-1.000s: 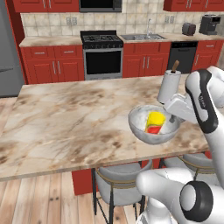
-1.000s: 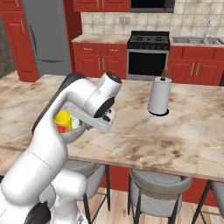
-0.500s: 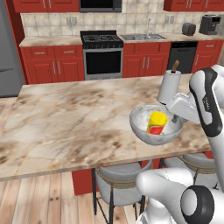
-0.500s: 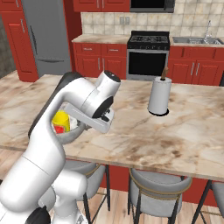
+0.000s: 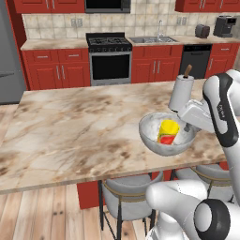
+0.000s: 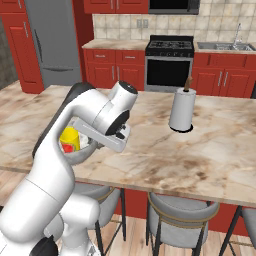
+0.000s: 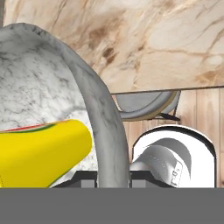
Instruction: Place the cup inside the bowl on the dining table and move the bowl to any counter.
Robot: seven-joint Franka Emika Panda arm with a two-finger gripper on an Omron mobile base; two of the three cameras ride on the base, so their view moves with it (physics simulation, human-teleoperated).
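The grey-white speckled bowl (image 5: pixel 151 136) is off the dining table (image 5: pixel 70 126), tilted a little, over the table's near right part by the front edge. The yellow cup with a red lower part (image 5: pixel 168 131) leans inside it. My gripper (image 5: pixel 190 127) is shut on the bowl's right rim. From the right base view, the cup (image 6: pixel 69 138) and bowl (image 6: pixel 80 153) peek out behind my arm. Close up in the hand view, the bowl's rim (image 7: pixel 99 114) runs between my fingertips (image 7: pixel 85 177), and the cup (image 7: pixel 43 148) lies to the left.
A paper towel roll (image 5: pixel 181 91) stands on the table just behind the bowl. Grey stools (image 5: pixel 126 197) are tucked under the front edge. Along the back wall run a counter (image 5: pixel 51 44), a stove (image 5: pixel 110 56) and a sink. A fridge (image 6: pixel 55 45) is at the far left.
The arm has shifted only slightly, with the bowl and the cup in it staying almost in place. The grip on the rim is unchanged.
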